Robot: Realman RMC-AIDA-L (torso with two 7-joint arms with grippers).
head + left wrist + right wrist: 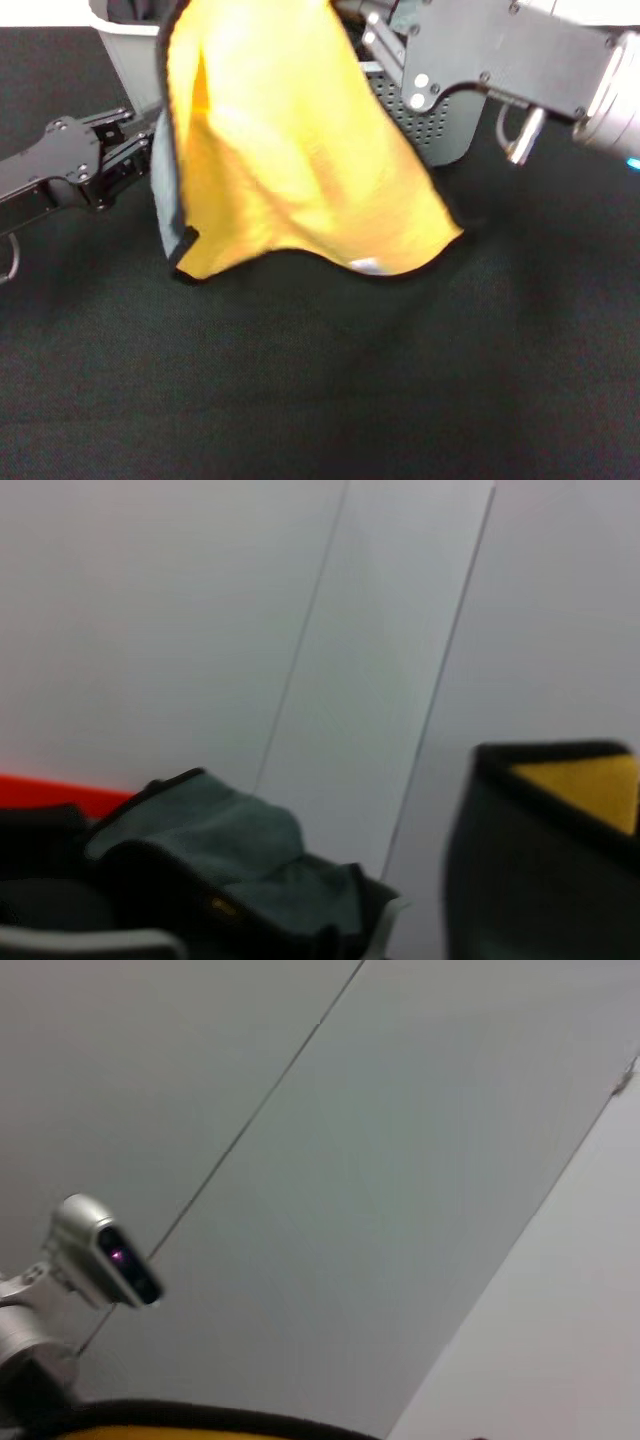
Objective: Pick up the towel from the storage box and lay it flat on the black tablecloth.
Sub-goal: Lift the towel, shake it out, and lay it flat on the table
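**Towel hanging below the right gripper, clear of the box**

The right gripper (365, 35) is holding the towel (290, 150) by its top edge, up near the head view's upper margin; the cloth hides its fingertips, so it appears to be clamped on the fabric. From there the towel is hanging straight down, yellow face toward the camera, its lower hem and white label dangling just above the black tablecloth (320, 380). The storage box (440, 130) is sitting behind the cloth. The left gripper (125, 150) is waiting just beside the towel's grey-backed side edge, nearer the free corner; its fingers are slightly apart.
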